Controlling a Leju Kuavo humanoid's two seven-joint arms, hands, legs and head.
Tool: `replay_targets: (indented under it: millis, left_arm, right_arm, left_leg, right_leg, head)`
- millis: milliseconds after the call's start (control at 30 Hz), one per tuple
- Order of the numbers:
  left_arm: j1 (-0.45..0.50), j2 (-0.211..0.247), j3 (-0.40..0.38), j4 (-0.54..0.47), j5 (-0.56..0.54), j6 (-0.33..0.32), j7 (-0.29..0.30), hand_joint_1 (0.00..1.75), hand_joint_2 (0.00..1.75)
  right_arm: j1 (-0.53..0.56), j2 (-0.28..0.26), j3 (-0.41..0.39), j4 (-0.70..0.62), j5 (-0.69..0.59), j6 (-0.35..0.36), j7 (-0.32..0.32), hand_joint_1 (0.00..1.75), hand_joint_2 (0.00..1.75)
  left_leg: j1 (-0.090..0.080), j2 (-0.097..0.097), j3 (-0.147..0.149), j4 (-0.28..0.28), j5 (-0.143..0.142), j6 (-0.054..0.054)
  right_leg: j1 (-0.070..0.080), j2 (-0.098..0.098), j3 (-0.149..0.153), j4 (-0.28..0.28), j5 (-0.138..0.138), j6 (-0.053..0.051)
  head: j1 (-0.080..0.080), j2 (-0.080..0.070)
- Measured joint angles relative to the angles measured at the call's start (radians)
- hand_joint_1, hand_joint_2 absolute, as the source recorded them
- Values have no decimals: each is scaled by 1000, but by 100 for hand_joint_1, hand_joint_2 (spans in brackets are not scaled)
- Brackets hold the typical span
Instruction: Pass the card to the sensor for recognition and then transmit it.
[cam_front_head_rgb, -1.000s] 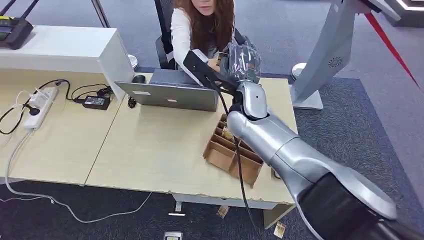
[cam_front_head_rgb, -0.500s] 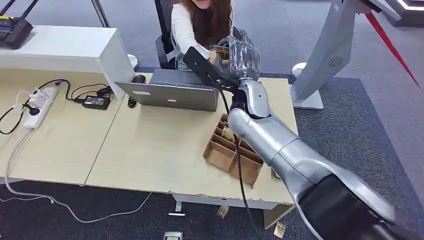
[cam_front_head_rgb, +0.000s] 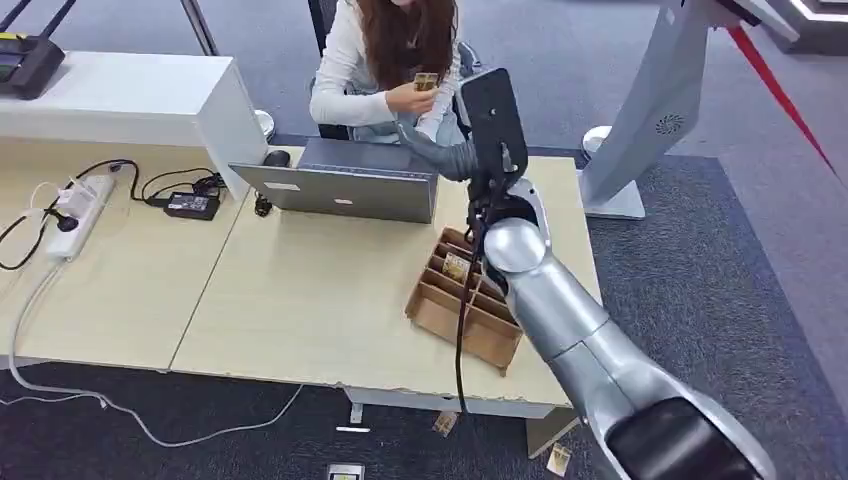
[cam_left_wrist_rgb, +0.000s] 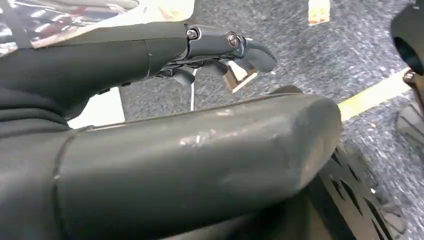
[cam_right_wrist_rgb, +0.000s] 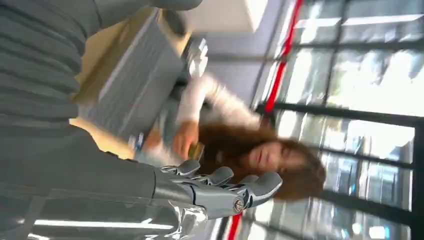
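The card (cam_front_head_rgb: 426, 81) sits in the person's hand (cam_front_head_rgb: 408, 95) beyond the laptop (cam_front_head_rgb: 345, 183). The right hand (cam_right_wrist_rgb: 210, 187) is extended, fingers apart, holding nothing. The left hand (cam_left_wrist_rgb: 215, 47) hangs empty, its fingers slightly curled.

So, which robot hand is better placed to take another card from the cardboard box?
The right. The right robot hand is empty and over the desk, just beyond the cardboard box. The left robot hand hangs low over the floor.
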Motion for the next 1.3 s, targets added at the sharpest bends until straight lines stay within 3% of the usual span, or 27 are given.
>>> replay_targets:
  millis: [133, 267, 500, 800, 867, 1000, 1133, 1300]
  left_arm:
    - [2, 1, 2, 0, 18, 19, 18, 0, 0]
    - [4, 3, 5, 0, 29, 29, 36, 0, 0]
    - [12, 6, 6, 0, 19, 26, 51, 0, 0]
    - [12, 6, 6, 0, 13, 14, 73, 0, 0]
    - [12, 5, 6, 0, 10, 17, 78, 0, 0]
    - [11, 4, 6, 0, 3, 17, 86, 0, 0]
    - [11, 3, 6, 0, 0, 21, 85, 0, 0]
    - [10, 3, 4, 0, -4, 23, 80, 0, 0]
  right_arm:
    - [147, -18, -56, -185, -188, 32, -105, 0, 175]
    - [295, -43, -112, -360, -272, 3, -207, 0, 175]
    - [417, -86, -201, -530, -297, -66, -246, 0, 175]
    - [419, -127, -309, -579, -289, -221, -252, 0, 175]
    - [424, -148, -326, -568, -314, -196, -270, 0, 175]
    - [467, -199, -390, -539, -371, -78, -313, 0, 175]
    - [480, -211, -425, -529, -340, -88, -327, 0, 175]
    - [494, -217, -439, -537, -238, -160, -303, 0, 175]
  left_leg:
    - [0, 0, 0, 0, 0, 0]
    - [0, 0, 0, 0, 0, 0]
    - [0, 2, 0, 0, 0, 0]
    - [0, 2, 0, 0, 0, 0]
    - [0, 2, 1, 0, 0, 0]
    - [0, 1, -1, 0, 0, 0]
    - [-1, 4, 0, 0, -1, 1]
    - [0, 4, 0, 0, -1, 1]
  right_leg:
    - [0, 0, 0, 0, 0, 0]
    - [0, 0, 0, 0, 0, 0]
    - [-1, 1, 0, 0, 0, 0]
    - [-1, 1, 0, 0, 1, -1]
    - [-1, 1, -1, -1, 0, -1]
    - [-1, 0, 0, -1, 0, 0]
    - [-1, 2, 0, -1, 0, 0]
    - [-1, 2, 0, -1, 0, 0]
  head:
    - [0, 0]
    - [0, 0]
    - [0, 0]
    - [0, 0]
    - [0, 0]
    - [0, 0]
    - [0, 0]
    - [0, 0]
